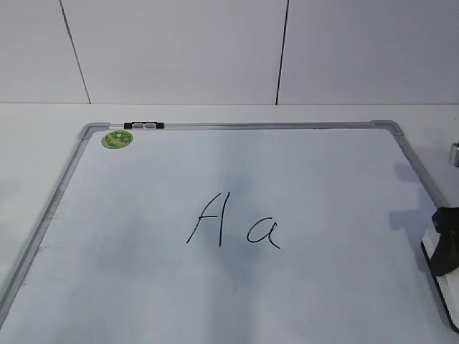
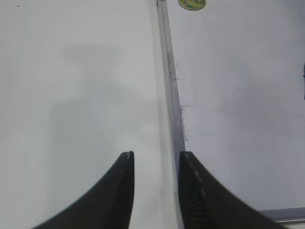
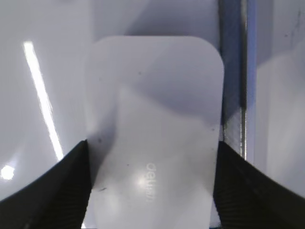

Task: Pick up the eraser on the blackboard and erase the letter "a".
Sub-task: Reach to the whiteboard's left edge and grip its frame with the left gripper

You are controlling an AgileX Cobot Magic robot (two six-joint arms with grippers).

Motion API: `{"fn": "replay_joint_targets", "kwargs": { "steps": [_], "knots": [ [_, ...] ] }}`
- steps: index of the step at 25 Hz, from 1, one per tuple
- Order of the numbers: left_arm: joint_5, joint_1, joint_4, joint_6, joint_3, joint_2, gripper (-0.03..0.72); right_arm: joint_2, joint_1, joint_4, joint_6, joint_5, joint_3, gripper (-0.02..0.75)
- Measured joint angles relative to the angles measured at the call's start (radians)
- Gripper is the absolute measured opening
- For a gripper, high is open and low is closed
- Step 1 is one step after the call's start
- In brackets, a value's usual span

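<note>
Two claws in play. Right claw [image 3: 151,186] straddles the eraser [image 3: 155,124] by the board's [image 1: 323,186] right frame, fingers against both long sides; can't tell if it's squeezing yet. Left claw [image 2: 156,164] idle, slightly parted, empty, over the left frame edge. Eraser looks light, rigid, smooth plastic with rounded corners: probably slippery, so grip mid-sides. Small "a" [image 1: 263,233] sits mid-board.

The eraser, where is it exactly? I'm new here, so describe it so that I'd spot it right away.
Start at the big white blackboard with its silver frame and follow its right edge toward the near corner. There, between the fingers of the right gripper, lies the eraser: a flat white block with rounded corners and faint grey print. The only other small item, a black-and-white clip, sits on the far frame.
</note>
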Motion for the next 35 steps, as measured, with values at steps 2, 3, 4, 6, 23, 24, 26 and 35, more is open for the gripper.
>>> {"fn": "replay_joint_targets", "kwargs": {
  "steps": [2,3,4,6,23,24,26,35],
  "knots": [
    [-0.014,0.0,-0.016,0.0,0.0,0.042,0.239,0.0,0.0,0.003,0.0,0.026,-0.034,0.535],
    [-0.018,0.0,-0.023,0.0,0.0,0.062,0.239,0.0,0.0,0.007,0.0,0.042,-0.054,0.535],
    [-0.018,0.0,-0.032,0.0,0.0,0.086,0.239,0.0,0.0,0.009,0.0,0.059,-0.071,0.535],
    [-0.02,0.0,-0.048,0.0,0.0,0.133,0.239,0.0,0.001,0.019,0.0,0.089,-0.11,0.535],
    [-0.042,0.0,-0.085,0.0,-0.123,0.613,0.239,0.059,0.128,-0.079,0.077,0.287,-0.361,0.535],
    [-0.042,0.0,-0.086,0.0,-0.145,0.642,0.239,0.061,0.128,-0.082,0.079,0.289,-0.363,0.535],
    [-0.04,-0.006,-0.096,0.0,-0.198,0.699,0.239,0.062,0.128,-0.089,0.081,0.296,-0.363,0.535],
    [-0.025,-0.055,-0.1,0.0,-0.388,0.955,0.239,0.064,0.129,-0.093,0.083,0.3,-0.363,0.535]
  ]
}}
